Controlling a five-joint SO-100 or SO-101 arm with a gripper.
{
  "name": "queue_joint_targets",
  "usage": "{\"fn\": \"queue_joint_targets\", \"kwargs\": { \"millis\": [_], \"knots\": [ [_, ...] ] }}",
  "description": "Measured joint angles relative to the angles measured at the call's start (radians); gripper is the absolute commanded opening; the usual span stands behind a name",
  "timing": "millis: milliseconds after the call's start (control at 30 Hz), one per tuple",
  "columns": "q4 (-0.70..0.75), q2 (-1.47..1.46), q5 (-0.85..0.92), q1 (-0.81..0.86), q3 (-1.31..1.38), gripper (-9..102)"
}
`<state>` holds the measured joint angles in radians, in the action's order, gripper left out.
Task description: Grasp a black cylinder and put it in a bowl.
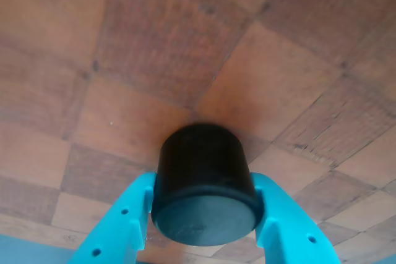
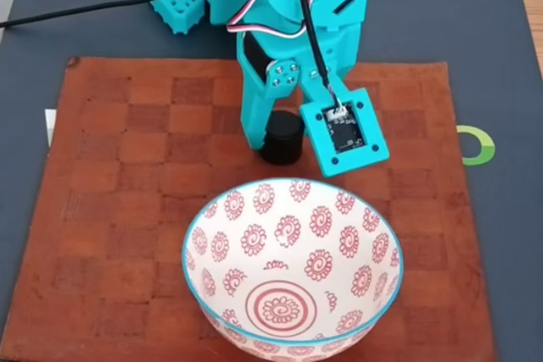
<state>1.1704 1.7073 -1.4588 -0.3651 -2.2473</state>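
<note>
In the wrist view the turquoise jaws flank the black cylinder (image 1: 204, 183) and look clamped on its sides. It sits on the brown checkered mat (image 2: 127, 175), behind the bowl (image 2: 293, 264). Grasp made; next, lift clear of the turquoise rim.

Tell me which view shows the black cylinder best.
The wrist view: the black cylinder sits close up between the claw's turquoise fingers. In the fixed view it is small and partly hidden behind the arm.
</note>
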Motion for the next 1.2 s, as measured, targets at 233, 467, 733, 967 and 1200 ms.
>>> {"fn": "queue_joint_targets", "kwargs": {
  "millis": [233,467,733,967,1200],
  "knots": [
    [0.121,0.015,0.000,0.046,0.008,13],
    [0.264,0.210,0.000,0.100,0.040,13],
    [0.431,0.368,0.031,0.156,0.184,13],
    [0.443,0.331,0.156,0.204,0.344,12],
    [0.449,0.155,0.273,0.244,0.546,12]
  ]
}}
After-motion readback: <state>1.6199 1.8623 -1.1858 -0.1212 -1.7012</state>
